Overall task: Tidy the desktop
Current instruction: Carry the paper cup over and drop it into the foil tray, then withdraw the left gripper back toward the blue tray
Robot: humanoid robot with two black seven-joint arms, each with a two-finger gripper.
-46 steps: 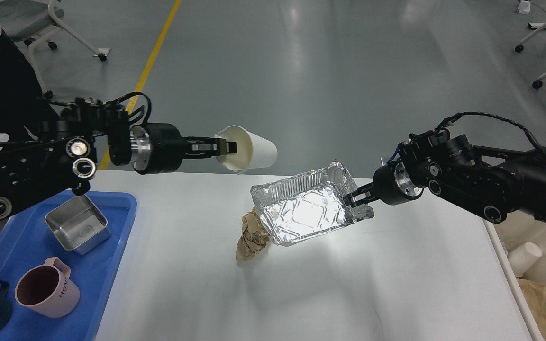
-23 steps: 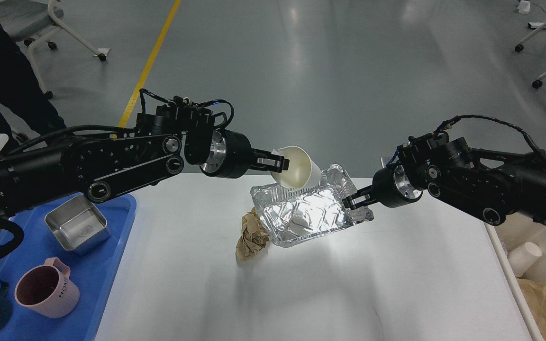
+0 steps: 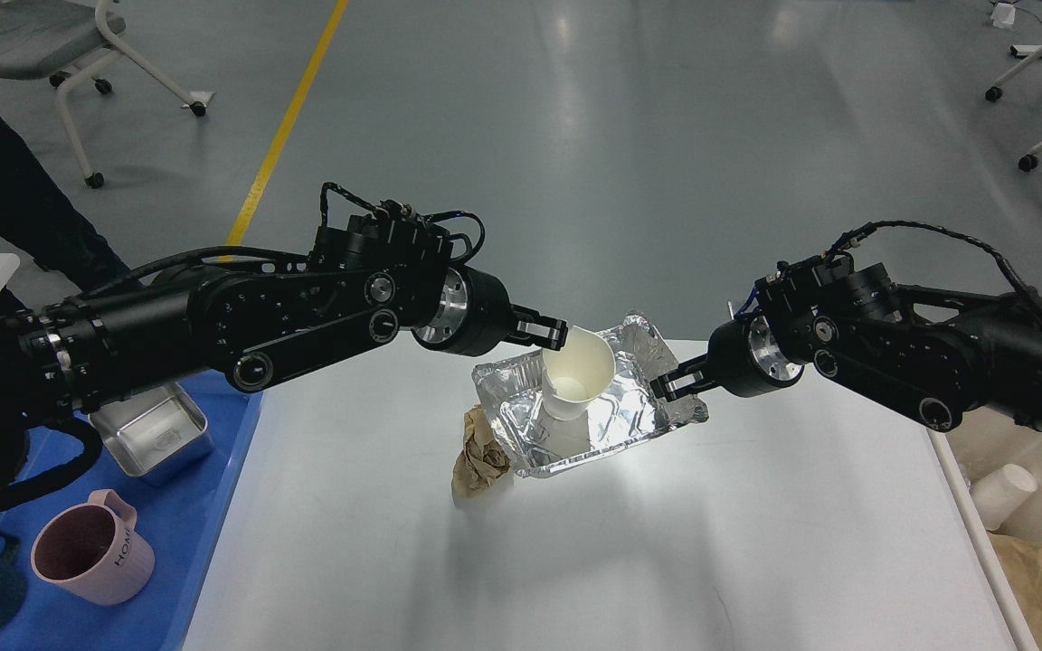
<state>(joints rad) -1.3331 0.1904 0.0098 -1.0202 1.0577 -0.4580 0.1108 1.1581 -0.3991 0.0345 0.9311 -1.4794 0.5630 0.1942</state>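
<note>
Desktop (image 3: 666,542) below: left fingers (image 3: 546,329) pinch cup (image 3: 575,384), right fingers (image 3: 673,383) tray (image 3: 616,420).

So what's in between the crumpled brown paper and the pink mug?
In the head view, only bare white desktop and the blue tray's rim lie between the crumpled brown paper and the pink mug.

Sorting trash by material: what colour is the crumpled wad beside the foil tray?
Brown, like kraft paper; head view.
</note>
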